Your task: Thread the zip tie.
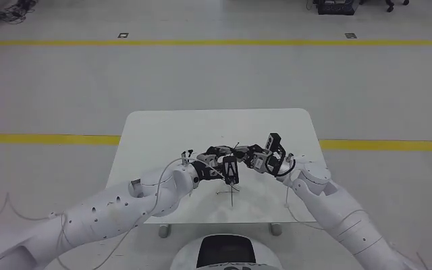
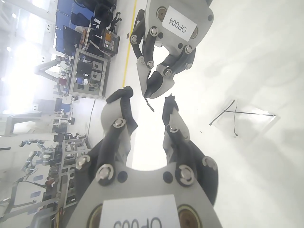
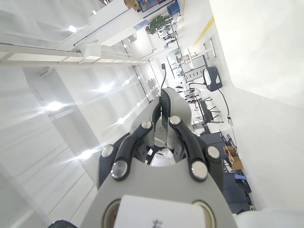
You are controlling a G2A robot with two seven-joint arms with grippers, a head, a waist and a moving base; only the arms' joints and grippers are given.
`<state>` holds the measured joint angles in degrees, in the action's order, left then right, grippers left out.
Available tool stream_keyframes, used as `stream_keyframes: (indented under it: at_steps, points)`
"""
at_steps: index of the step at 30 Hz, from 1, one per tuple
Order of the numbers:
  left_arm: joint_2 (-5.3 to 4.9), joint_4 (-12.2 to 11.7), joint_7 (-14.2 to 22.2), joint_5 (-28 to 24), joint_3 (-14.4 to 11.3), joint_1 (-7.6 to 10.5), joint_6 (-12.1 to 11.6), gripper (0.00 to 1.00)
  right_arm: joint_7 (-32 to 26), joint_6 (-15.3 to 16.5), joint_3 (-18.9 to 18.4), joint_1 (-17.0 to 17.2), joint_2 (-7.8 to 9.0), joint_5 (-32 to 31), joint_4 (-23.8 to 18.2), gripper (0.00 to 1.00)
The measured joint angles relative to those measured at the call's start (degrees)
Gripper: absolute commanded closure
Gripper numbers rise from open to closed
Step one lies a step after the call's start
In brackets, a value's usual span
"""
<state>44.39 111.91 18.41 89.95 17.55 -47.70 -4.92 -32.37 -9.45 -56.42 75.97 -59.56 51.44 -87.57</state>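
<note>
Black zip tie in right tool

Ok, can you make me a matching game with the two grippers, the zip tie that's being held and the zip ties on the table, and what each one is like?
Things:
1. left gripper
2. right gripper
3. held zip tie
4. loose zip ties

States:
A. lying crossed on the table
B. fingers open
C. fingers shut
D. sticking out from pinched fingers

Pairs: 1-B, 2-C, 3-D, 4-A.
</note>
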Motion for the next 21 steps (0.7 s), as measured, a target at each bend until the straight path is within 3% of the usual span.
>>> stream_keyframes:
  at_steps: [16,21]
  points:
    - [-0.64,0.15,0.41,0.00,-3.27,2.55,1.82,0.83,-0.85,-1.07,-0.37,0.09,-0.91,-1.02,0.31,1.00]
    - [-0.72,0.14,0.51,0.00,-4.11,3.19,2.16,0.89,-1.12,-1.21,-0.74,0.28,-1.12,-1.33,0.39,1.00]
